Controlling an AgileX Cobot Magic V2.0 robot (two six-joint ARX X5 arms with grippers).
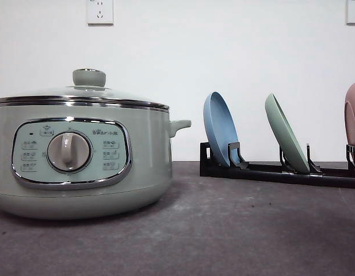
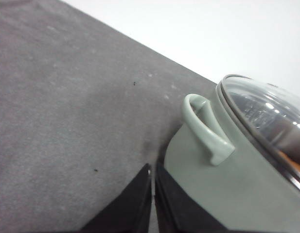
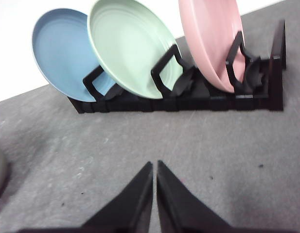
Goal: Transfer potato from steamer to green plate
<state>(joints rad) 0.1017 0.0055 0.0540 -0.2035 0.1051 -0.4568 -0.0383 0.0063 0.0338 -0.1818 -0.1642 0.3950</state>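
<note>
The sage-green steamer [image 1: 79,161] stands at the left of the table with its glass lid [image 1: 88,92] on. In the left wrist view its side handle [image 2: 208,128] and lid [image 2: 266,121] are close by, and an orange-brown patch under the glass looks like the potato [image 2: 293,162]. My left gripper [image 2: 153,170] is shut, empty, beside the steamer wall. The green plate [image 1: 285,133] stands on edge in the black rack [image 1: 281,171]; in the right wrist view the green plate [image 3: 132,46] sits between two others. My right gripper [image 3: 155,167] is shut and empty, short of the rack.
A blue plate [image 1: 219,127] and a pink plate [image 1: 354,118] stand in the same rack, seen as blue plate [image 3: 62,53] and pink plate [image 3: 210,39] from the right wrist. Grey mat [image 1: 235,230] lies open in front of the rack. A white wall is behind.
</note>
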